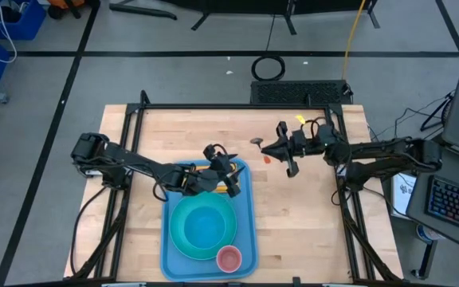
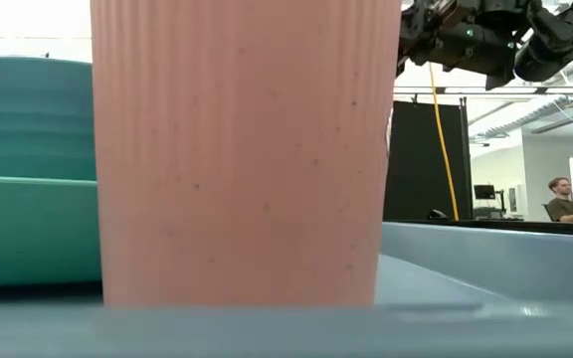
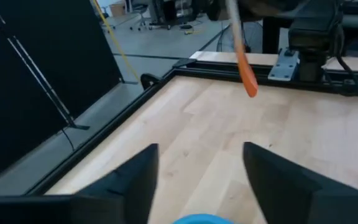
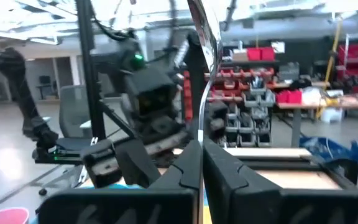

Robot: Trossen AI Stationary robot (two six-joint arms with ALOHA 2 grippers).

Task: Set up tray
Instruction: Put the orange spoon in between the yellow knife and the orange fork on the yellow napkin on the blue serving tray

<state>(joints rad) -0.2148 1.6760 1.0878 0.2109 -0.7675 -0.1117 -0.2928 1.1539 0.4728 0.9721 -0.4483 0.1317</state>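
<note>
The light-blue tray (image 1: 247, 199) lies at the table's near middle. On it rest a turquoise plate (image 1: 204, 227) and a pink cup (image 1: 229, 258), which fills the low view (image 2: 247, 149). An orange-yellow thing (image 1: 231, 190) lies on the tray's far part. My left gripper (image 1: 229, 169) hovers open over the tray's far edge, and nothing is between its fingers (image 3: 197, 180). My right gripper (image 1: 273, 150), above bare wood right of the tray, is shut on a thin metal utensil (image 4: 204, 62) with an orange end (image 3: 248, 81). My right gripper pinches the utensil's metal shaft (image 4: 202, 134) between its two fingers, partway along its length. The fingers come roughly level from the table's right side and lie across the shaft. The utensil is lifted clear of the table, near upright, with its orange end (image 3: 249, 84) hanging down.
Black frame rails (image 1: 229, 106) run along the table's far and side edges. A cable coil (image 1: 268, 67) lies on the floor beyond. Bare wood (image 1: 293, 215) shows right of the tray. A keyboard (image 1: 453, 203) sits off the right edge. A person (image 2: 565, 204) sits far behind.
</note>
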